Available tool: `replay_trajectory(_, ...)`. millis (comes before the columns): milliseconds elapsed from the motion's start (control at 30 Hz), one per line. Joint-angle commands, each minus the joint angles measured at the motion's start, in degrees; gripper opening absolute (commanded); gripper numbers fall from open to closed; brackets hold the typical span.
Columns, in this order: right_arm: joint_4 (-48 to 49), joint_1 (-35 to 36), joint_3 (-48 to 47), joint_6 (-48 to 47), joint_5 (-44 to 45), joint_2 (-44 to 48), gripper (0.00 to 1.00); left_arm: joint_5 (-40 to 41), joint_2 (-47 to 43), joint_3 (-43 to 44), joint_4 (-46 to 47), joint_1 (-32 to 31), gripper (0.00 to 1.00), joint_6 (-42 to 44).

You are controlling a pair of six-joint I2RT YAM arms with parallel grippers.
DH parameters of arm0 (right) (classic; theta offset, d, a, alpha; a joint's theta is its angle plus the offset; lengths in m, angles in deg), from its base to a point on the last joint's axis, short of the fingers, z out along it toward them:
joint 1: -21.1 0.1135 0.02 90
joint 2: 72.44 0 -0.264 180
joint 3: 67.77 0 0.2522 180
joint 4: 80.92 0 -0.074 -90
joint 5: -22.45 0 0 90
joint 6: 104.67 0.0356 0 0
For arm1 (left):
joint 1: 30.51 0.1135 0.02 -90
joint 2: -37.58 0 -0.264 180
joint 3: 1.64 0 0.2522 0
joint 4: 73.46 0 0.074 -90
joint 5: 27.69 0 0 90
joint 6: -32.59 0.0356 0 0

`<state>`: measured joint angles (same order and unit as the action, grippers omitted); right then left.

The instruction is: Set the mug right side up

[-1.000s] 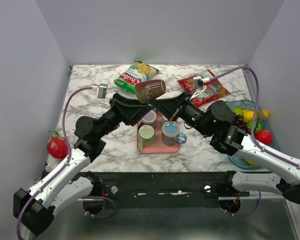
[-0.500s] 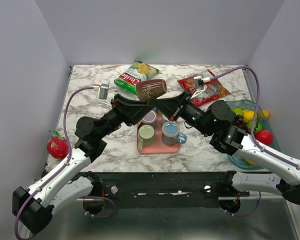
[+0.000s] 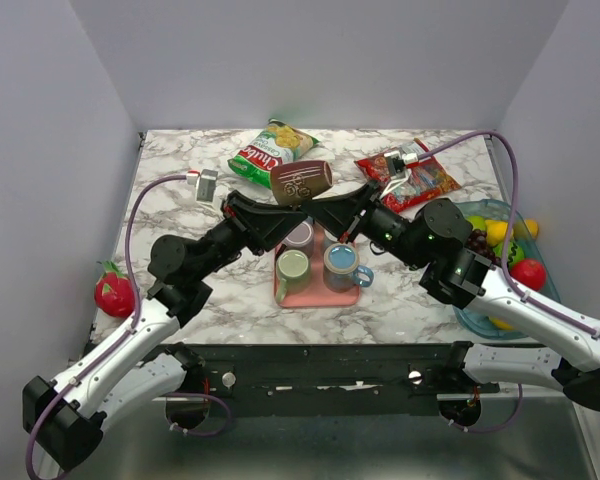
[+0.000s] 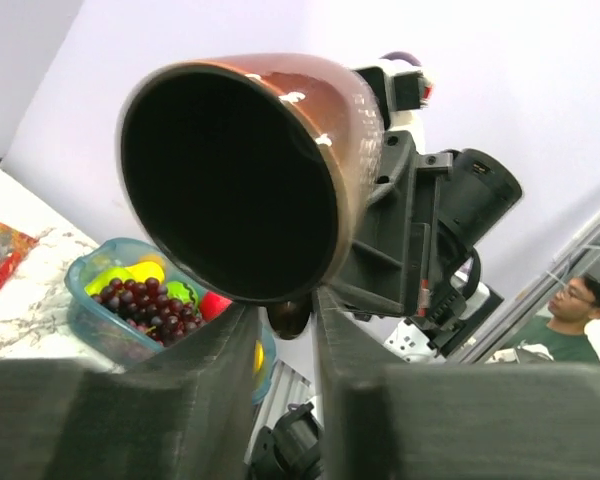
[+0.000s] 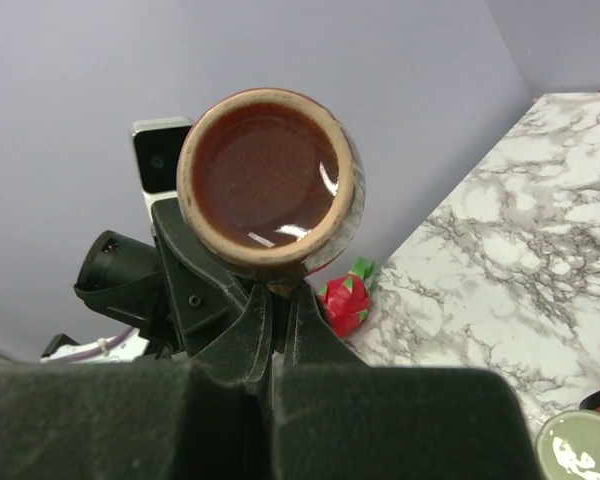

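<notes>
The brown mug [image 3: 300,182] hangs on its side in the air above the pink tray, between my two grippers. In the left wrist view its dark open mouth [image 4: 240,170] faces the camera. In the right wrist view its glazed base [image 5: 265,180] faces the camera. My left gripper [image 3: 283,207] comes from the left, and its fingers [image 4: 285,330] close around the mug's handle from below. My right gripper [image 3: 328,210] comes from the right and is shut tight [image 5: 278,300] on the handle too.
A pink tray [image 3: 315,292] under the mug holds a green cup [image 3: 292,265], a blue cup [image 3: 342,262] and a purple cup [image 3: 300,235]. Two snack bags [image 3: 272,148] [image 3: 410,178] lie at the back. A fruit bowl [image 3: 500,240] stands on the right and a dragon fruit toy [image 3: 115,293] on the left.
My left gripper has closed on the handle; almost nothing else has changed. The mug and both arms have shifted by only a few pixels, and the mug stays held on its side.
</notes>
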<state>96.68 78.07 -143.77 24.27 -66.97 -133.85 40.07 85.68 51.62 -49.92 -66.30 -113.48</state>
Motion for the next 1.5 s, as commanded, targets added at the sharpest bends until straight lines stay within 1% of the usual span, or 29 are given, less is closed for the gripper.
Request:
replay_trajectory(0, 0.51, 0.95, 1.15, -1.15, -8.66, -0.03, 0.01, 3.34, -0.99, 1.36, 0.76, -0.16, 0.23, 2.72)
replay_trajectory(33, 0.25, 0.95, 1.33, -1.06, -8.93, -0.03, 0.00, 3.43, -1.07, 1.36, 0.67, -0.16, 0.17, 2.81)
replay_trajectory(100, 0.33, 0.95, 1.42, -1.14, -9.54, 0.06, 0.01, 3.78, -1.16, 1.27, 0.67, -0.16, 0.11, 2.72)
replay_trajectory(133, 0.25, 0.95, 1.42, -1.23, -10.07, 0.06, 0.01, 3.78, -1.25, 1.27, 0.76, -0.16, 0.04, 2.72)
replay_trajectory(167, 0.07, 0.95, 1.42, -1.32, -10.42, -0.03, 0.01, 3.78, -1.08, 1.19, 0.76, -0.07, 0.00, 2.72)
replay_trajectory(367, -0.98, 0.86, 1.86, -2.29, -10.16, -0.12, 0.01, 4.31, -1.34, 0.75, 1.37, -0.16, 0.00, 3.25)
replay_trajectory(400, -1.16, 0.86, 1.68, -2.37, -9.90, -0.12, 0.09, 4.83, -1.34, 0.66, 0.94, -0.16, 0.00, 3.43)
replay_trajectory(467, -1.95, 0.86, 1.51, -2.90, -8.76, -0.21, 0.18, 6.15, -1.51, 1.01, -1.17, -0.16, 0.00, 4.22)
replay_trajectory(500, -2.21, 0.95, 1.33, -3.25, -8.23, -0.20, 0.32, 6.76, -1.60, 1.19, -2.05, -0.16, 0.00, 4.65)
replay_trajectory(533, -3.17, 0.95, 1.16, -3.52, -7.09, -0.20, 0.41, 7.55, -1.86, 1.45, -4.23, -0.07, 0.00, 5.62)
replay_trajectory(600, -4.23, 0.95, 0.89, -4.39, -6.12, -0.38, 0.53, 10.28, -2.13, 1.97, -6.70, -0.07, 0.00, 6.59)
replay_trajectory(667, -5.11, 0.95, 1.15, -5.01, -4.36, 0.06, 0.66, 13.26, -2.39, 2.94, -11.79, -0.07, 0.00, 8.17)
replay_trajectory(700, -5.29, 0.86, 1.41, -5.36, -3.75, 0.15, 0.75, 16.23, -2.57, 3.21, -13.38, -0.16, 0.00, 8.87)
replay_trajectory(767, -7.57, 0.86, 1.42, -5.54, -0.85, 0.50, 0.83, 19.24, -2.57, 4.78, -18.99, -0.07, 0.00, 11.24)
replay_trajectory(800, -8.45, 0.95, 1.42, -5.63, 0.81, 0.85, 0.89, 22.73, -2.39, 5.66, -21.19, -0.16, 0.00, 12.38)
replay_trajectory(833, -10.80, 0.86, 1.42, -5.63, 3.70, 1.02, 0.91, 24.94, -1.87, 7.67, -26.17, -0.16, 0.00, 14.65)
replay_trajectory(867, -11.18, 0.95, 1.42, -5.63, 5.12, 1.29, 0.93, 27.23, -1.52, 8.73, -28.75, -0.16, 0.00, 15.90)
replay_trajectory(900, -13.62, 0.86, 1.59, -5.80, 6.53, 1.90, 0.96, 29.16, -0.91, 9.88, -31.21, -0.16, 0.00, 17.39)
replay_trajectory(933, -15.64, 0.95, 1.94, -5.72, 9.15, 2.34, 0.97, 33.62, 0.41, 12.32, -36.28, -0.07, 0.00, 20.01)
replay_trajectory(1000, -17.32, 0.86, 3.17, -5.19, 11.54, 3.22, 0.98, 37.95, 2.17, 14.80, -41.40, -0.07, 0.00, 22.49)
replay_trajectory(1033, -18.90, 0.86, 3.61, -5.01, 12.59, 4.09, 0.99, 43.28, 4.27, 16.99, -43.69, -0.07, 0.00, 24.59)
replay_trajectory(1067, -19.70, 0.86, 4.05, -4.84, 14.52, 4.54, 0.98, 45.33, 5.50, 18.05, -47.72, -0.07, 0.00, 25.57)
replay_trajectory(1133, -21.89, 0.77, 5.37, -3.79, 16.37, 5.50, 0.99, 49.73, 9.01, 20.33, -51.69, 0.02, 0.00, 28.54)
replay_trajectory(1167, -22.51, 0.77, 5.72, -3.52, 17.60, 5.86, 0.99, 53.23, 10.25, 21.04, -52.84, 0.54, 0.00, 29.35)
replay_trajectory(1233, -24.70, 0.60, 6.34, -2.73, 18.23, 6.38, 0.99, 55.01, 14.02, 22.97, -55.74, 1.68, 0.00, 30.58)
replay_trajectory(1333, -26.81, 0.42, 7.13, -2.38, 19.89, 7.62, 0.99, 55.11, 18.24, 24.04, -57.42, 6.07, 0.00, 31.02)
replay_trajectory(1367, -27.43, 0.34, 7.30, -2.20, 20.86, 8.31, 0.99, 54.59, 19.31, 24.21, -57.86, 7.56, 0.00, 30.68)
replay_trajectory(1400, -27.96, 0.25, 7.39, -2.29, 21.30, 8.67, 0.99, 53.10, 20.19, 24.30, -57.95, 10.80, 0.00, 30.59)
replay_trajectory(1467, -29.28, 0.25, 7.83, -2.38, 22.79, 9.29, 0.99, 52.04, 22.74, 23.95, -57.52, 13.63, 0.00, 31.02)
